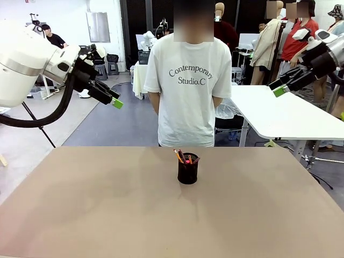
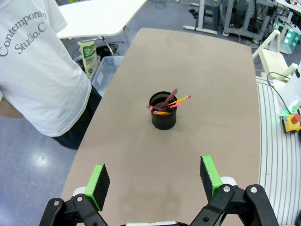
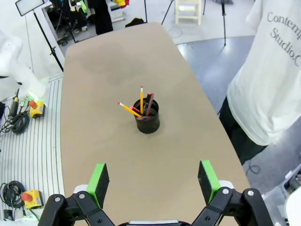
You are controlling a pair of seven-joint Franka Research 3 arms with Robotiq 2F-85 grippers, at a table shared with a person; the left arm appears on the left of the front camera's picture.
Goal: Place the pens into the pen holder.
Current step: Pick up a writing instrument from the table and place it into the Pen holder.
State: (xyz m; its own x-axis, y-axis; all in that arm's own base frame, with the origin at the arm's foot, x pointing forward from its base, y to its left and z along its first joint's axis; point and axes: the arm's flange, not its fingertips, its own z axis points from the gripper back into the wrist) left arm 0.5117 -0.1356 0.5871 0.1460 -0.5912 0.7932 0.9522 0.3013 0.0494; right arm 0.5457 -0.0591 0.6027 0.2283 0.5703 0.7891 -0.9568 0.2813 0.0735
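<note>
spanning most of the front view, the bare tan table (image 1: 80, 215) carries nothing apart from the pen holder (image 1: 188, 171), and a person in a white t-shirt (image 1: 188, 91) stands just beyond its far edge with hands out of sight. next in size come the two arms, both raised well above the surface: the left gripper (image 1: 114, 100) hangs high at the left with its green pads spread and nothing between them, and the right gripper (image 1: 279, 87) is likewise lifted at the right, released and empty. the small black mesh cup sits upright near the table's middle, towards the person's side. inside it lean the pens (image 2: 168, 104): at least two yellow-orange pencils with pink ends, a dark maroon pen (image 3: 148, 103) and something with red tips, all resting against the rim. by my reading the placing is finished, since no pen lies loose on the table. the sensible thing now is to keep both claws clear and high, so nothing brushes the leaning tips or tips the light cup.
</note>
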